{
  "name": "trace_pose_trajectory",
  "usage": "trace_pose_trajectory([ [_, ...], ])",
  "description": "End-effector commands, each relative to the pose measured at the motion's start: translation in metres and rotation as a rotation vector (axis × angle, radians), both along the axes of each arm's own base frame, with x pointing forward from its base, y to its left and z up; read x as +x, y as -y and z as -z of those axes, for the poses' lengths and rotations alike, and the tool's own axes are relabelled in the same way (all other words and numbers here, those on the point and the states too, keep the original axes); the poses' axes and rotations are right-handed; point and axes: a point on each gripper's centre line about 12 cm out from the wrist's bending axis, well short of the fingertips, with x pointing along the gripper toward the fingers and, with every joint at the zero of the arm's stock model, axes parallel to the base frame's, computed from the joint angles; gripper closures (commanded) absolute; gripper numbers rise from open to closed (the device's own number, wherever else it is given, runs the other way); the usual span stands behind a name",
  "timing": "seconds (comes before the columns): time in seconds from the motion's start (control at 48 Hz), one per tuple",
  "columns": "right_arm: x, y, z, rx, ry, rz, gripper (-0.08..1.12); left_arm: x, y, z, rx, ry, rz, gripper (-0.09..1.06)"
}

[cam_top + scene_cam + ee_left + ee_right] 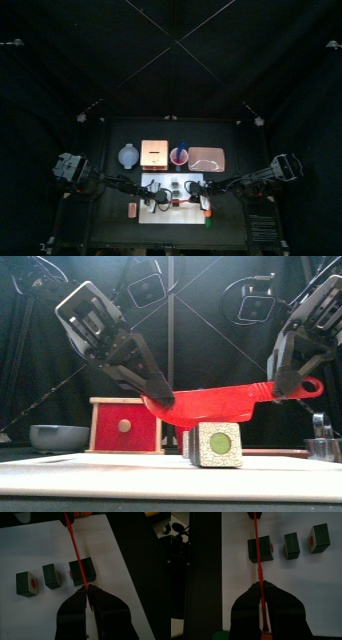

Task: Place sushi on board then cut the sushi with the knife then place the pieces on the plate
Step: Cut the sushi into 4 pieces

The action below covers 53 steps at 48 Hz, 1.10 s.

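Mid-frame in the front view, the left gripper and right gripper each clamp an end of the red knife, right over a sushi piece on the white board

Obstacles, as we count them:
- Red knife, clamped between the left gripper and the right gripper. It bars the way low across the white cutting board.
- Three sushi pieces in a row, with narrow gaps between them.
- Wooden box and blue-grey bowl, behind the board.

Free room: we find the board bare on either side of the row.
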Motion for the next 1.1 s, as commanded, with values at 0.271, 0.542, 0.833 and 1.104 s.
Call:
trace_pose_trajectory([
  [0.271,0.003,0.003,-0.013,0.005,0.045,0.012,0.70,0.003,0.002,-0.012,0.001,0.037,0.012,0.54],
  [0.542,0.003,0.003,-0.013,0.005,0.046,0.012,0.70,0.003,0.003,-0.015,0.002,0.045,0.016,0.54],
  [0.833,0.002,0.002,-0.010,0.008,0.033,0.013,0.70,0.002,0.003,-0.013,0.002,0.038,0.015,0.54],
  [1.104,0.000,0.001,-0.002,0.021,0.006,0.025,0.70,0.003,0.003,-0.008,0.001,0.029,0.012,0.54],
])
